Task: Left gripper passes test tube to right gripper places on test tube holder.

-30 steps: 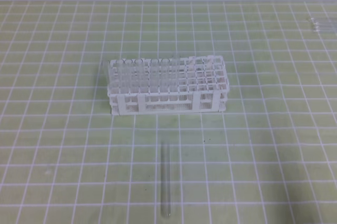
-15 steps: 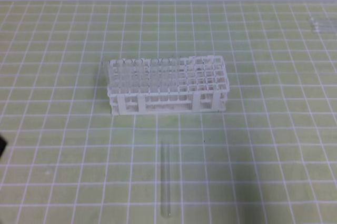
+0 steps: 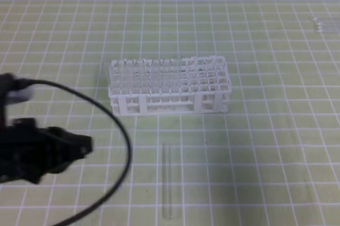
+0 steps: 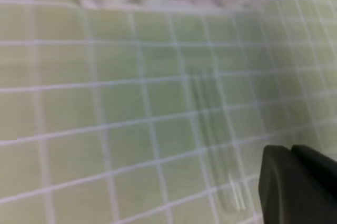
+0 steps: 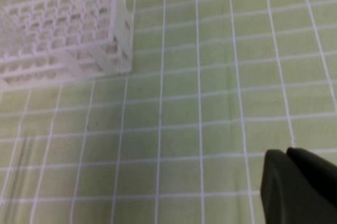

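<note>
The test tube (image 3: pixel 167 181) is lying flat on the green gridded mat (image 3: pixel 265 130), near the front edge, its length running near to far, just in front of the test tube holder (image 3: pixel 169 85) but apart from it. The left gripper (image 3: pixel 79 145) is hovering at the left side of the scene, well apart from the tube and to its left, with a black cable (image 3: pixel 114 130) looping beside it; whether its jaws are parted I cannot tell. In the left wrist view the tube (image 4: pixel 216 150) is lying just left of the dark fingertip (image 4: pixel 295 187). The right gripper (image 5: pixel 300 187) is showing only a dark finger edge, its state unclear, with the holder (image 5: pixel 63 29) far to its left.
</note>
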`<state>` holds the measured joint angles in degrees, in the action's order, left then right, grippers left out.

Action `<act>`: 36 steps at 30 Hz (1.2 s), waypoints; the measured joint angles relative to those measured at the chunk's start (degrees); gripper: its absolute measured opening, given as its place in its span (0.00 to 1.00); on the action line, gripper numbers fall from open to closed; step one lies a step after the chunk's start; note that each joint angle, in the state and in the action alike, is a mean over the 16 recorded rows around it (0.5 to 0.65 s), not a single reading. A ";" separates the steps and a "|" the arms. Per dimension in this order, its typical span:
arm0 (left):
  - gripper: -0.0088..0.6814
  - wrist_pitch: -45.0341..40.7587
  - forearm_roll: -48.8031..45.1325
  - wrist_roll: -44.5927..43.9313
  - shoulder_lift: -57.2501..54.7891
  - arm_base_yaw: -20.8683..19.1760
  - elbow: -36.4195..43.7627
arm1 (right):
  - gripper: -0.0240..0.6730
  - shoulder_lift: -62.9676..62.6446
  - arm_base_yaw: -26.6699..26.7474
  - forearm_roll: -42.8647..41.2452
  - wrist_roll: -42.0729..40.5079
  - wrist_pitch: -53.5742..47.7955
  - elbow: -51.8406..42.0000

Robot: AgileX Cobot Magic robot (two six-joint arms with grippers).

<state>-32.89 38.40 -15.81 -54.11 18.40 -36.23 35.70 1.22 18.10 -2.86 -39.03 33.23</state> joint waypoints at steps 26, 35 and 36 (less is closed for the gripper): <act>0.01 -11.76 -28.00 33.71 -39.54 30.05 -27.57 | 0.01 2.34 1.17 0.50 -2.81 -1.90 0.12; 0.07 -17.67 -31.31 33.18 -45.09 31.48 -32.35 | 0.01 2.34 3.20 0.14 -3.41 -1.82 0.12; 0.10 -18.01 -31.54 32.94 -45.34 31.48 -32.52 | 0.01 2.34 3.34 0.13 -3.50 -1.79 0.12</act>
<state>-50.90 6.87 17.14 -99.45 49.88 -68.75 38.04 4.56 18.23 -6.36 -40.82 33.35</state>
